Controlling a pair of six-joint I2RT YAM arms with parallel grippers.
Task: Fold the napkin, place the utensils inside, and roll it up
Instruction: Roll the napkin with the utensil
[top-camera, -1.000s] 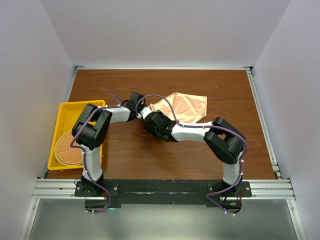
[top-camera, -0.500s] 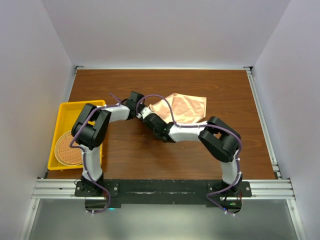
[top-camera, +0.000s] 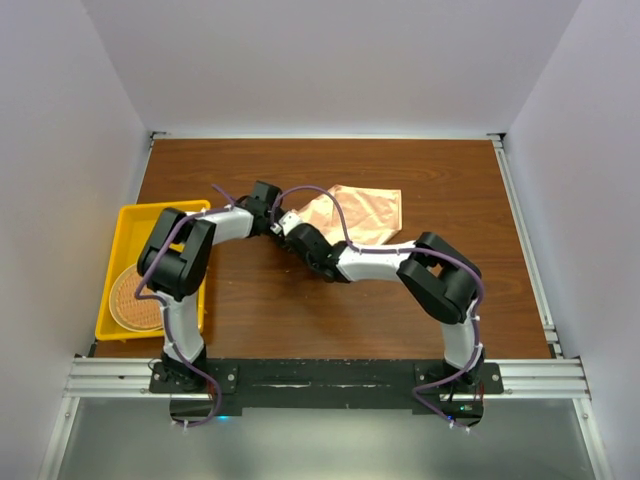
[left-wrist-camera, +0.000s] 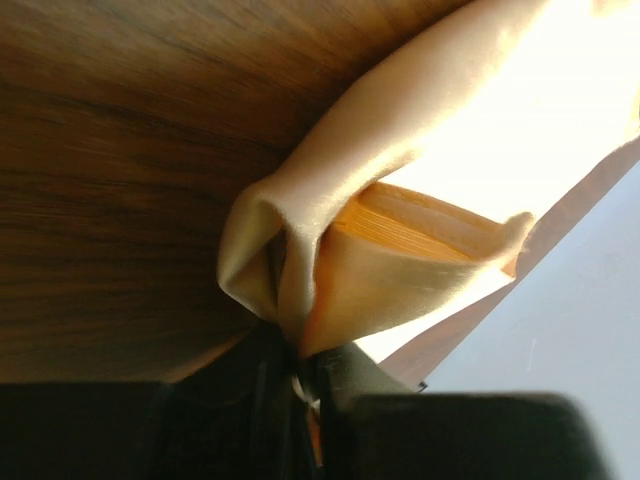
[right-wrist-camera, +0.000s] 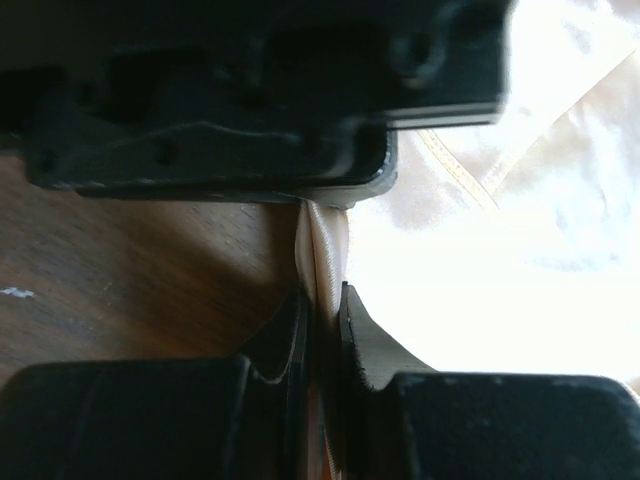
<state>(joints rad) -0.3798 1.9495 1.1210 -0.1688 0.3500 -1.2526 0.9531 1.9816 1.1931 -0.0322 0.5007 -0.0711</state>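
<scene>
The peach-orange napkin (top-camera: 360, 212) lies crumpled on the brown table, right of centre toward the back. Both grippers meet at its left corner. My left gripper (top-camera: 271, 212) is shut on a bunched fold of the napkin (left-wrist-camera: 400, 200), which billows out from between its dark jaws (left-wrist-camera: 305, 375). Just beside it, my right gripper (top-camera: 289, 232) is shut on a thin upright fold of the napkin (right-wrist-camera: 322, 250), with its jaws (right-wrist-camera: 325, 310) pressed on either side. The left gripper's black body (right-wrist-camera: 250, 100) fills the top of the right wrist view. The utensils are out of view.
A yellow tray (top-camera: 112, 262) sits at the table's left edge with a round woven mat (top-camera: 135, 297) in it. Purple cables loop over both arms. White walls stand close round the table on three sides.
My right gripper has gone from open to shut on the napkin's left corner. The napkin's right side has drawn in slightly to the left. The left arm has shifted a little to the left.
</scene>
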